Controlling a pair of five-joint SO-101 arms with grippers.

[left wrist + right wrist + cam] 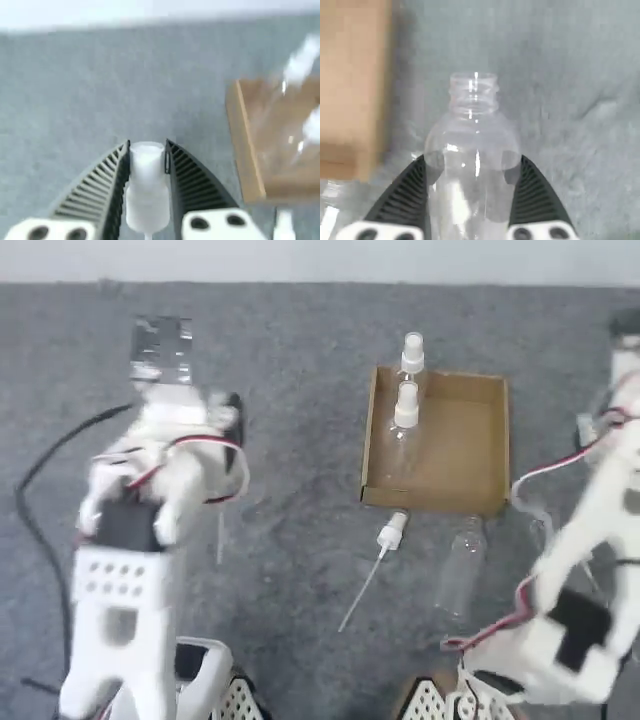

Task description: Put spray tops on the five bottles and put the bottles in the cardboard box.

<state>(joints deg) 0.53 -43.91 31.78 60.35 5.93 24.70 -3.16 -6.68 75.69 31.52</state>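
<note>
Clear plastic bottle (475,150), open-necked, sits clamped in your right gripper (472,160) at three o'clock of the cardboard box (368,440), so lower the spray top (146,190) pinched in your left gripper (146,146) squarely onto its threads.

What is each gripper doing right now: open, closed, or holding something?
Left gripper: closed on a spray top.
Right gripper: closed around an uncapped bottle.

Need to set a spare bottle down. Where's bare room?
Free: the cardboard box's right half, beside its two capped bottles; the mat between box and left arm. Crowded: before the box, with a loose spray top and an open bottle.
</note>
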